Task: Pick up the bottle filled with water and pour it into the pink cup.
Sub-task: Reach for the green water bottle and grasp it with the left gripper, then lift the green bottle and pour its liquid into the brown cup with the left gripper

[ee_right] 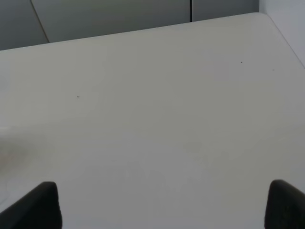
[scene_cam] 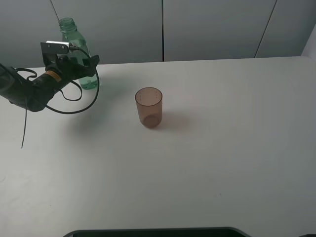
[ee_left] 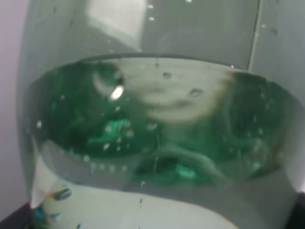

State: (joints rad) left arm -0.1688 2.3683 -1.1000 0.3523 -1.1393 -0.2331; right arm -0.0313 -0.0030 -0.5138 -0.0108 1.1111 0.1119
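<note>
The bottle (scene_cam: 69, 33) stands upright at the back left of the white surface (scene_cam: 227, 163). Its long axis is vertical and its neck is uncapped. The left arm (scene_cam: 29, 91) comes in from the left edge, and the left jaws sit level with the bottle's middle, hard against its near side. From the high view I cannot tell whether the body lies between them or just beyond their tips. In the left wrist view the bottle (ee_left: 157, 133) fills nearly the whole picture, with the waterline crossing it and green-tinted water below. Only the dark tips of the jaws show there, in the bottom corners. The left jaws stand wide apart, and the bottle rests on the surface, so I judge it is not clamped yet.

The pink cup (scene_cam: 149, 107) stands upright near the middle of the surface, well apart from the bottle, to its right and nearer the camera. It looks empty.

The right jaws show only in the right wrist view, as two dark tips wide apart with nothing but bare surface (ee_right: 152, 119) between them. The left arm is plainly the nearer one. The bottle is straight ahead of its jaws, so the next move likely calls for a sideways squeeze across the upright body.

Behind the surface are grey wall panels (scene_cam: 212, 29) with dark seams. A black cable (scene_cam: 84, 106) loops from the left arm.
</note>
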